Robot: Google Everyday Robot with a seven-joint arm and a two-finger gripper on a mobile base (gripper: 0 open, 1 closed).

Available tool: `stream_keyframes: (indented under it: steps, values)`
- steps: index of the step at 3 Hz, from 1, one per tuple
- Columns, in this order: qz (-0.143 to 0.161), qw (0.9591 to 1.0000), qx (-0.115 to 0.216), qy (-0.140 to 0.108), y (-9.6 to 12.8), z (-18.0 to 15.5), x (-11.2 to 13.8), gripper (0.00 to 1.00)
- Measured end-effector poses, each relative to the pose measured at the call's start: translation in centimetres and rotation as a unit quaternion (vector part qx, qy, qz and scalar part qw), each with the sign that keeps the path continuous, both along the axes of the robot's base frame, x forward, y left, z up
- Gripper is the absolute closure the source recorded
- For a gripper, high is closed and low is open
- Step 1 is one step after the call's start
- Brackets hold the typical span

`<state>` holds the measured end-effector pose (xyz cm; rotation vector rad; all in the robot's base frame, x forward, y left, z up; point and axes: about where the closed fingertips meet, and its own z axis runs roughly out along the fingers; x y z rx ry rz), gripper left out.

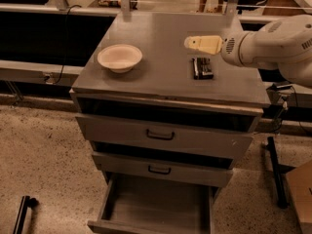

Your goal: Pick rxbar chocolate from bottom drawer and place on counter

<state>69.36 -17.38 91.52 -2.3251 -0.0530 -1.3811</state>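
Cream pincer (191, 43) over grey counter (161, 33); near-black rxbar chocolate (202, 68).

Bowl (119, 57) sits on the desk (161, 33), left side; rxbar chocolate (202, 68) lies to its right, well apart. The gripper (191, 43) hovers over the desk just behind the bar. Down below, the bottom drawer (156, 206) stands open under two upper drawers (161, 136).
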Motion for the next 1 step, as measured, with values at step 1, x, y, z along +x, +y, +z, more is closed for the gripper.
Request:
stream_keyframes:
  steps: [1]
  values:
    - [0.000,1.0000,0.000,-0.001,-0.08,0.04,-0.04,0.00]
